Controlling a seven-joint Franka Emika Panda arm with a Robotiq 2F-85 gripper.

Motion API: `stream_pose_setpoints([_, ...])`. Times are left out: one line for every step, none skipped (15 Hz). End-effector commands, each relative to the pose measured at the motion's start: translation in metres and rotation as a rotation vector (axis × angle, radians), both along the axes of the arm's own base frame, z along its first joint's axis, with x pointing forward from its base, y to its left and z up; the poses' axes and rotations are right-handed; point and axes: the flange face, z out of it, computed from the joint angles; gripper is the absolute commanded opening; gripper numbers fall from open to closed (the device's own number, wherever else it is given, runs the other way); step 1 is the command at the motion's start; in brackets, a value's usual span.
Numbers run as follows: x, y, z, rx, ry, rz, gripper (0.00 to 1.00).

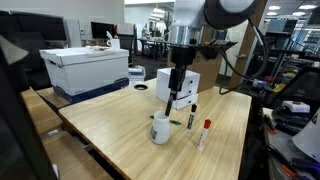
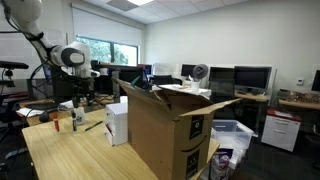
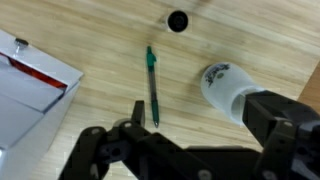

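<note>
My gripper is open and empty, hovering above the wooden table. In the wrist view a green pen lies on the table just beyond my left finger. A white mug stands next to my right finger, and I cannot tell whether they touch. In an exterior view the gripper hangs just above and behind the mug, with the pen beside the mug.
A small white box stands behind the gripper; it also shows in the wrist view. A black marker and a red-capped white marker are close by. A white bin sits at the table's far corner. A large cardboard box stands on the table.
</note>
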Motion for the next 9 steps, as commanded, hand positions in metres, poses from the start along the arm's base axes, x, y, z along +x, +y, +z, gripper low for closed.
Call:
stream_pose_setpoints([-0.041, -0.028, -0.020, 0.013, -0.044, -0.126, 1.00])
stream_pose_setpoints([-0.050, -0.034, -0.026, 0.006, -0.041, -0.147, 1.00])
stream_pose_setpoints([-0.055, -0.038, -0.031, 0.001, -0.035, -0.161, 1.00])
stream_pose_setpoints([-0.061, -0.043, -0.035, -0.001, -0.030, -0.176, 1.00])
stream_pose_setpoints([-0.067, -0.046, -0.038, -0.005, -0.021, -0.187, 1.00])
stream_pose_setpoints([-0.073, -0.049, -0.041, -0.012, -0.014, -0.197, 1.00])
stream_pose_setpoints([-0.077, -0.048, -0.043, -0.029, -0.005, -0.194, 1.00])
stream_pose_setpoints([-0.079, -0.047, -0.044, -0.035, -0.005, -0.195, 1.00])
stream_pose_setpoints([-0.081, -0.045, -0.045, -0.039, -0.004, -0.193, 0.98])
